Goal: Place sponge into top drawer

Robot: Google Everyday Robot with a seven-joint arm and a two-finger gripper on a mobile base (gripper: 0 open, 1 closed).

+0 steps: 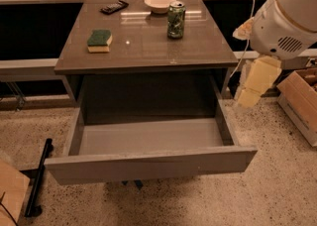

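Observation:
The sponge (99,40), dark green over yellow foam, lies flat on the left part of the grey-brown table top (148,46). The top drawer (148,163) is pulled wide open below the table; its pale grey inside holds nothing. My arm comes in from the upper right, with a large white joint (285,22). My gripper (251,88), pale yellow, hangs below that joint, just right of the table's right edge and above the floor. It is far from the sponge and holds nothing that I can see.
A green can (176,20) stands at the back centre, with a pale bowl (160,3) and a black remote-like device (114,7) behind it. A cardboard box (299,96) sits on the floor at right. A black bar (38,180) lies at lower left.

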